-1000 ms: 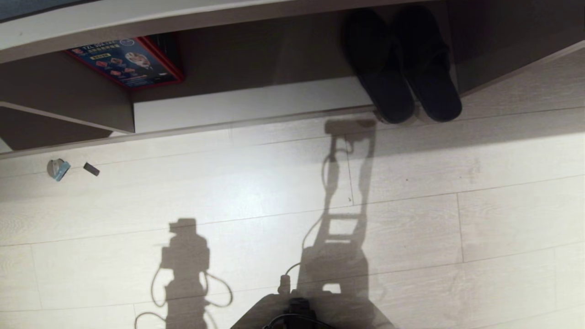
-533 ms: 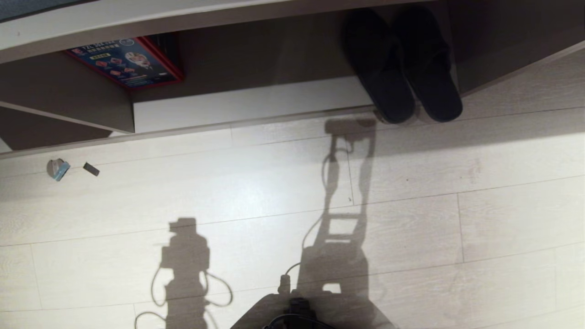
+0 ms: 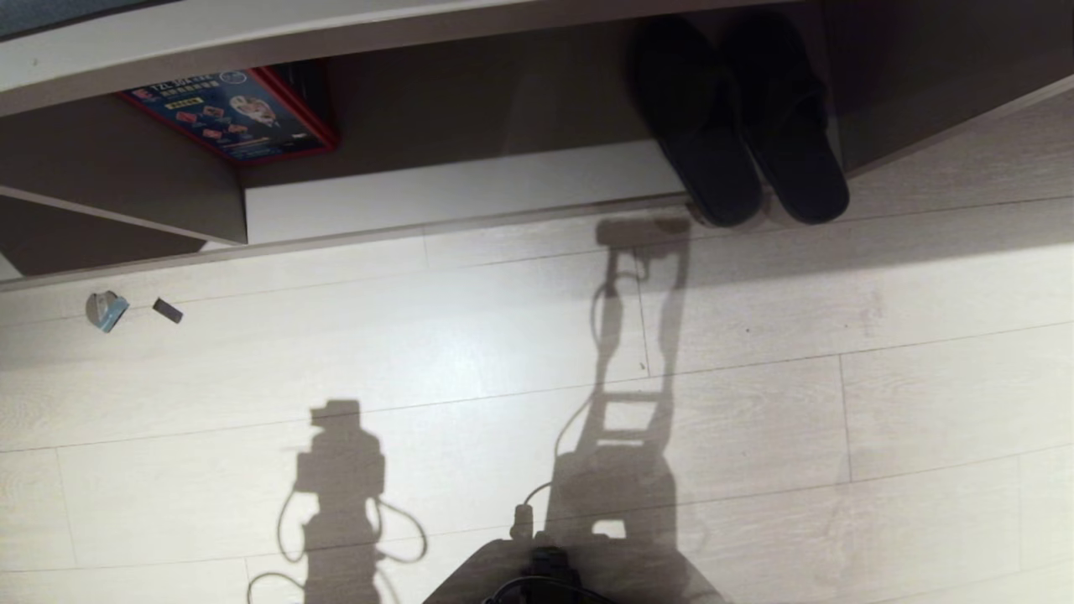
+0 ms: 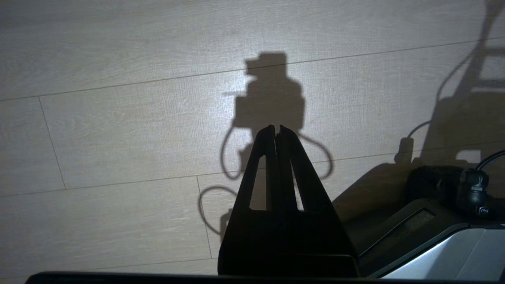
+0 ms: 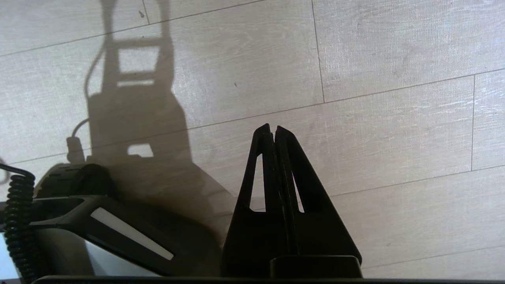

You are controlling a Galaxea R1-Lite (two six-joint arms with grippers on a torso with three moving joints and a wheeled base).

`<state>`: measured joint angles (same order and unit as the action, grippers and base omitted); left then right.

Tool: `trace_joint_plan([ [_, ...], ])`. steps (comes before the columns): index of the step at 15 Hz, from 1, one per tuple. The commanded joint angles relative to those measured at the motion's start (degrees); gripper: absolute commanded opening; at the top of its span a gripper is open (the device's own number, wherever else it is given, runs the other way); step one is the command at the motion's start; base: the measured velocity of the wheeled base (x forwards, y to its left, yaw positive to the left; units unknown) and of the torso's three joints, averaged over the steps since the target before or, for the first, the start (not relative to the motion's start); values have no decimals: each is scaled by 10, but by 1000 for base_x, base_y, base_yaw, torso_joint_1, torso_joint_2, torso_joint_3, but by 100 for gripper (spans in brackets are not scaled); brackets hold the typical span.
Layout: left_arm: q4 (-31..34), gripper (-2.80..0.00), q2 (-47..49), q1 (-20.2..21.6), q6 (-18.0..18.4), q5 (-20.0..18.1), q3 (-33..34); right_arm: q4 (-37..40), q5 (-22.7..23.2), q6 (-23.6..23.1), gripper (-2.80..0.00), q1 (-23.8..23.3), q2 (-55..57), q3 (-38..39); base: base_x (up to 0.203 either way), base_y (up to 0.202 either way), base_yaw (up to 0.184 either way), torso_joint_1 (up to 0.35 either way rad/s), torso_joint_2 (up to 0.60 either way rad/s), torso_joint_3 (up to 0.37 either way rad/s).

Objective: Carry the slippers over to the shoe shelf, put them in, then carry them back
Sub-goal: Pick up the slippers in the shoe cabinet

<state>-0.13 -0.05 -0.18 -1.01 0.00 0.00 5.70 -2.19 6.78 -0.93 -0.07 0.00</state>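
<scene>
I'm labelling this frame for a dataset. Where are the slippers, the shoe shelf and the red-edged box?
slippers (image 3: 747, 143), head view, on the strap area where the pair meets.
shoe shelf (image 3: 470, 189), head view, on its pale floor panel.
red-edged box (image 3: 231, 113), head view, on its printed blue face.

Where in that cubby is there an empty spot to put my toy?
The cubby has a bare stretch of floor between the red-edged box at its left end and the slippers at its right. The right end is crowded: the pair lies side by side, heels poking over the front edge.
</scene>
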Motion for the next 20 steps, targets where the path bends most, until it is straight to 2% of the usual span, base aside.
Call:
trace_joint_plan([
  [1, 0, -280, 0, 0, 0, 0, 0, 0, 0, 0, -280, 0, 0, 1, 0, 0, 0, 0, 0, 0],
  [5, 0, -280, 0, 0, 0, 0, 0, 1, 1, -4, -280, 0, 0, 0, 0, 0, 0, 0, 0, 0],
  [7, 0, -280, 0, 1, 0, 0, 0, 3, 4, -1, -280, 1, 22, -31, 0, 0, 0, 0, 0, 0],
  [10, 0, -280, 0, 0, 0, 0, 0, 0, 24, 8, -280, 6, 173, -138, 0, 0, 0, 0, 0, 0],
  [13, 0, -280, 0, 0, 0, 0, 0, -24, 48, -6, -280, 8, 355, -231, 0, 0, 0, 0, 0, 0],
  [16, 0, -280, 0, 1, 0, 0, 0, -135, 92, -34, -280, 10, 541, -284, 0, 0, 0, 0, 0, 0],
  [20, 0, -280, 0, 0, 0, 0, 0, -297, 118, -107, -280, 11, 747, -364, 0, 0, 0, 0, 0, 0],
])
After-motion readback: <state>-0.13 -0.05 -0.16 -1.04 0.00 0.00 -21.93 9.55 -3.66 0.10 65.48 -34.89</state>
